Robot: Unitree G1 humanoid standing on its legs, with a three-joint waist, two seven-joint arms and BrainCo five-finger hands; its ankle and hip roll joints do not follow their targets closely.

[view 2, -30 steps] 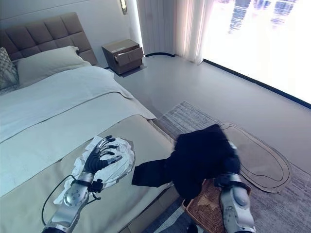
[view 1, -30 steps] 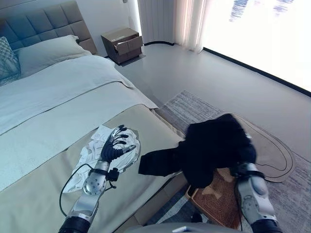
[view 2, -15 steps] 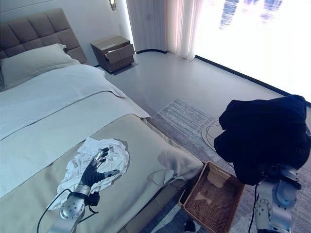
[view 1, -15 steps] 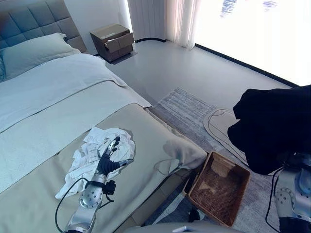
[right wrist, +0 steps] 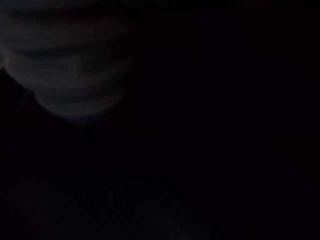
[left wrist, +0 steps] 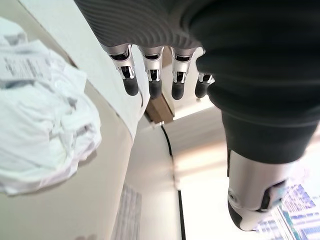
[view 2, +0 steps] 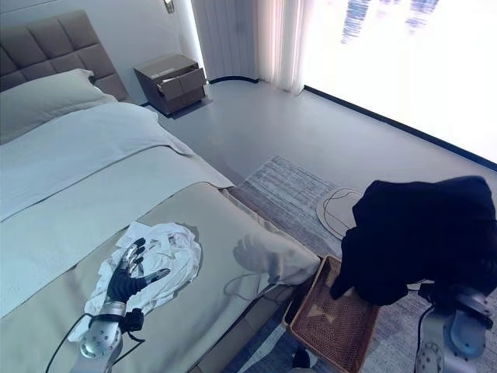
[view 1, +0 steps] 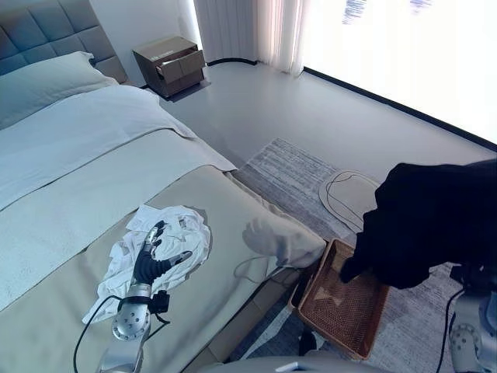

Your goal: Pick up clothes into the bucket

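Observation:
A black garment (view 1: pixel 435 225) hangs draped over my right hand at the right, above my right arm (view 1: pixel 472 342). The cloth hides the hand. The garment's lower corner dangles just over the brown woven basket (view 1: pixel 314 276), which stands on the floor by the bed's foot. A crumpled white garment (view 1: pixel 175 233) lies on the beige bedspread. My left hand (view 1: pixel 151 260) hovers over its near edge, open. In the left wrist view its fingers (left wrist: pixel 152 80) are straight beside the white cloth (left wrist: pixel 35 135). Black cloth darkens the right wrist view.
The bed (view 1: pixel 70 179) takes up the left side, its corner (view 1: pixel 299 245) next to the basket. A striped grey rug (view 1: pixel 295 175) and a round mat (view 1: pixel 349 194) lie on the floor. A brown nightstand (view 1: pixel 167 66) with a drawer ajar stands at the far wall.
The black garment was lifted off the bed's corner, swung right and now hangs over the basket. The head camera has shifted. My left hand stays above the white garment.

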